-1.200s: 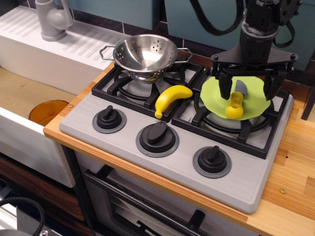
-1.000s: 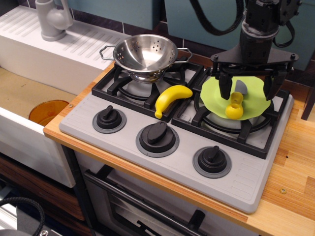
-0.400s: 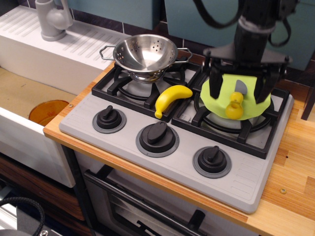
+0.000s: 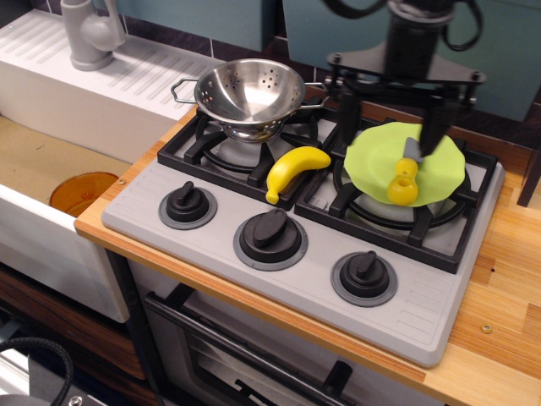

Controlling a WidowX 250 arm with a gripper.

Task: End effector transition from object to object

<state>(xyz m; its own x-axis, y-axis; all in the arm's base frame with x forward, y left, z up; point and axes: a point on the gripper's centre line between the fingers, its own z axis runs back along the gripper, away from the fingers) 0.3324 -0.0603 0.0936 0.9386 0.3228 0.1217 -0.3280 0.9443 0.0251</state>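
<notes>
Above stove burners hangs black wide-barred pincer, thin fingers parted.

A toy kitchen — stove with knobs, steel colander, sink, faucet, wooden counter.

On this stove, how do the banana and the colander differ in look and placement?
The banana is solid yellow and matte; the colander is shiny metal with holes. The banana is a long curved piece lying on its side; the colander is a round bowl standing upright, open side up. The banana lies at the inner front edge of the left burner grate, while the colander sits over that burner's centre. Both rest on the left grate, and neither is under the gripper.
</notes>
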